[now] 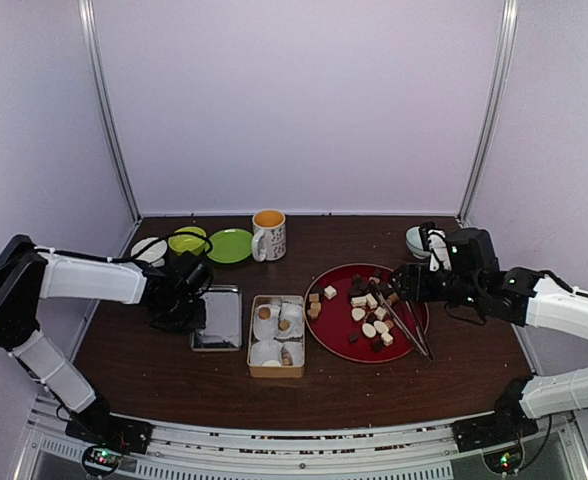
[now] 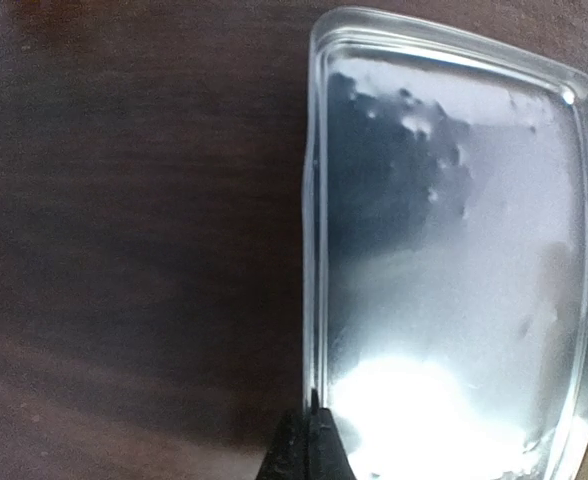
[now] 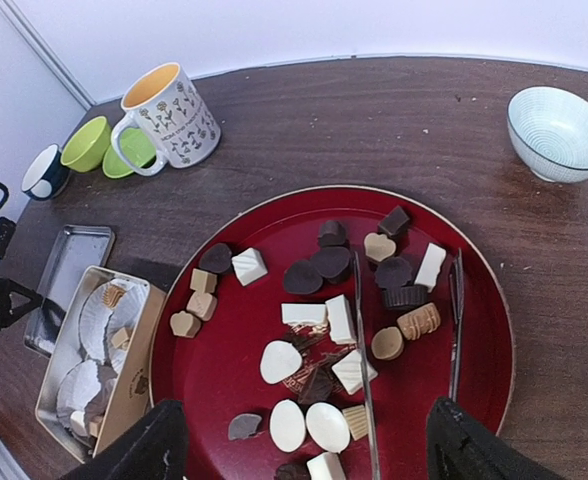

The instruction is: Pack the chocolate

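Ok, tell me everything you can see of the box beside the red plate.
The box is a tan, shallow rectangular one, open on top, resting flat on the table between a shiny tray and the red plate, its long side running away from the arms. White crinkled paper liners fill it, and a few hold tan chocolate pieces. Nothing else looks to be touching it.

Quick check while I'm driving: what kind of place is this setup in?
Probably a lab robot test cell, not a kitchen: bare white panel walls with metal corner posts enclose one dark wooden table, and staged props sit on it, a red plate of chocolates and a liner-filled box.
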Controlling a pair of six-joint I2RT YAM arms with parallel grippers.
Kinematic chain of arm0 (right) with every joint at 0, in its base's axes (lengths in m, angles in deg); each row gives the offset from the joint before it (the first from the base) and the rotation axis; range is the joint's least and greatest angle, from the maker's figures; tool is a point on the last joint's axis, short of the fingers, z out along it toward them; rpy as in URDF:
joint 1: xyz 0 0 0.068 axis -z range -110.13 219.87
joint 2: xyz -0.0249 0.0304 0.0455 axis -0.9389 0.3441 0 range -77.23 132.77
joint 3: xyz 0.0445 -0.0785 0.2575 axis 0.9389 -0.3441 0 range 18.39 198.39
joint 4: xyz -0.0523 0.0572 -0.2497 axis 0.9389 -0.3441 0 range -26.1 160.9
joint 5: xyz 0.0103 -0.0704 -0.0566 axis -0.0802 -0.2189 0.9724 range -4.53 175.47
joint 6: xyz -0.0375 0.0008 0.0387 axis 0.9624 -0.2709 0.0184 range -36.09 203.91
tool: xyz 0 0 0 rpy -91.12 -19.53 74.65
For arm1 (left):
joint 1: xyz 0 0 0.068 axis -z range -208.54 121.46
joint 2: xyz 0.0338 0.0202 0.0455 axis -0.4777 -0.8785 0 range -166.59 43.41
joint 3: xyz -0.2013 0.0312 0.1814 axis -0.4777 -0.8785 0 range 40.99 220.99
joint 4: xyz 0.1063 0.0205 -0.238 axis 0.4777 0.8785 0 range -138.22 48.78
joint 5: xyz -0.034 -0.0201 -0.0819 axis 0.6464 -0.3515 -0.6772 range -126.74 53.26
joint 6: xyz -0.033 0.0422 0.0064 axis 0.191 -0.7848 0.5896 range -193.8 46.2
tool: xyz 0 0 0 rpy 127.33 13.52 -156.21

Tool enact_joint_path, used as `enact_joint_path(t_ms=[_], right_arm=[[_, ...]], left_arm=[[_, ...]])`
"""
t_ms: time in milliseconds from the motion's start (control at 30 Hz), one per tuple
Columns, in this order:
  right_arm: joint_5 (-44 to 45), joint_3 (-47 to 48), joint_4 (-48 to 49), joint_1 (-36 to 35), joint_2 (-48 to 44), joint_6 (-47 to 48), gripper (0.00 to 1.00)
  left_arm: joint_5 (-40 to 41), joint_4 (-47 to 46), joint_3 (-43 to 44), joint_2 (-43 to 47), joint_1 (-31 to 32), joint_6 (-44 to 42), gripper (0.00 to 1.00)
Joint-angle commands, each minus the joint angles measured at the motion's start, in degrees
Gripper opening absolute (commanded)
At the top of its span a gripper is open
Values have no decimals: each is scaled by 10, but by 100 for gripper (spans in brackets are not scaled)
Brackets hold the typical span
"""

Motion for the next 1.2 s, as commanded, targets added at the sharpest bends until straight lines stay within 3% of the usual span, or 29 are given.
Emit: enact_joint_path(t_ms=[0,167,300,500,633,867,1000,1167], right_arm=[[-79,7,20,1,-3,-10,82],[-168,12,65,-10,8,5,80],[-166,30,64,-53,13,51,79],[-113,61,83,-138,14,121,81],[-9,75,101,-218,19,238,83],[27,95,125,-302,0,485,100],[45,143,72,-353,11,610,100],[193,171,117,-427,70,744,100]], left_arm=[[83,67,-14,114,-8,3,0],[73,63,-22,235,-8,-31,0],[39,28,-47,351,-8,-74,0],[-116,-98,-108,482,-8,-130,0],[-171,-63,-59,481,-8,-155,0],[-275,32,53,429,-8,-195,0],[-351,88,116,392,-8,-186,0],[-429,95,138,382,-8,-152,0]])
